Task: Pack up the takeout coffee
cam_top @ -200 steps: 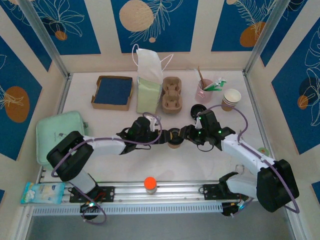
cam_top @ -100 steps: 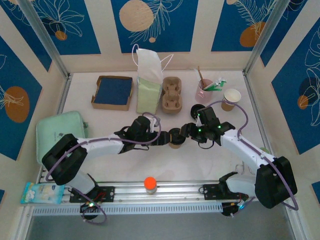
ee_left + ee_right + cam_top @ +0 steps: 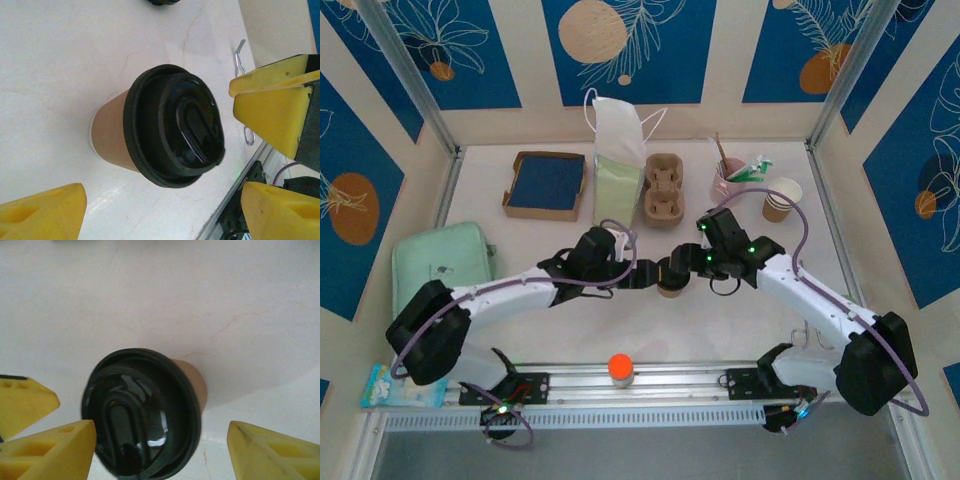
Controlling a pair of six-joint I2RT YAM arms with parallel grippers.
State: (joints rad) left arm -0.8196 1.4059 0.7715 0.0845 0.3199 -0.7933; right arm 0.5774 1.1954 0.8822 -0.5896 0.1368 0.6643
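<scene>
The takeout coffee is a brown paper cup (image 3: 669,283) with a black lid, standing upright in the middle of the table. My left gripper (image 3: 649,276) hangs just left of it and my right gripper (image 3: 687,265) just right of it, both a little above the lid. From the left wrist, the cup (image 3: 112,137) and its lid (image 3: 175,132) lie between my left gripper's (image 3: 160,212) wide-spread yellow fingers (image 3: 42,212), untouched. The right wrist view has the lid (image 3: 140,412) between my right gripper's (image 3: 162,450) open fingers (image 3: 275,450), with a clear gap only on the right side.
A cardboard cup carrier (image 3: 664,188) sits at the back beside a pale green bag (image 3: 614,190) and a white paper bag (image 3: 617,128). A box of blue napkins (image 3: 546,185), a pink cup of stirrers (image 3: 728,182), spare paper cups (image 3: 782,198) and a green pouch (image 3: 440,262) surround them.
Both grippers have opened wider and drawn up and back from the cup. The cup stays standing where it was.
</scene>
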